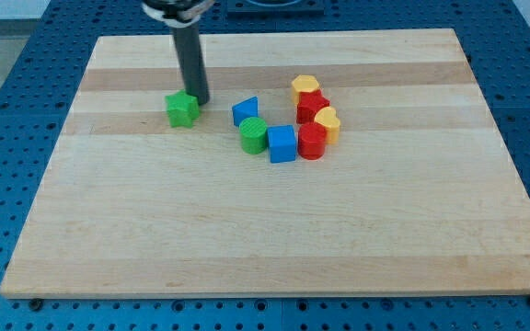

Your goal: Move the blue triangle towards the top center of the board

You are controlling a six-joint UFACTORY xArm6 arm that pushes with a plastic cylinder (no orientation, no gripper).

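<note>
The blue triangle (pixel 245 111) lies on the wooden board (pixel 274 230), a little left of the view's centre and above the middle. My tip (pixel 200 100) is down on the board to the triangle's left, apart from it. The tip sits right beside the upper right of a green star-shaped block (pixel 182 109), touching or nearly touching it. A green cylinder (pixel 253 135) stands just below the triangle, and a blue cube (pixel 282 143) is to that cylinder's right.
To the right of the triangle is a tight cluster: a yellow block (pixel 305 87) at the top, a red block (pixel 312 106) under it, a second yellow block (pixel 328 123) and a red cylinder (pixel 312 141). Blue pegboard surrounds the board.
</note>
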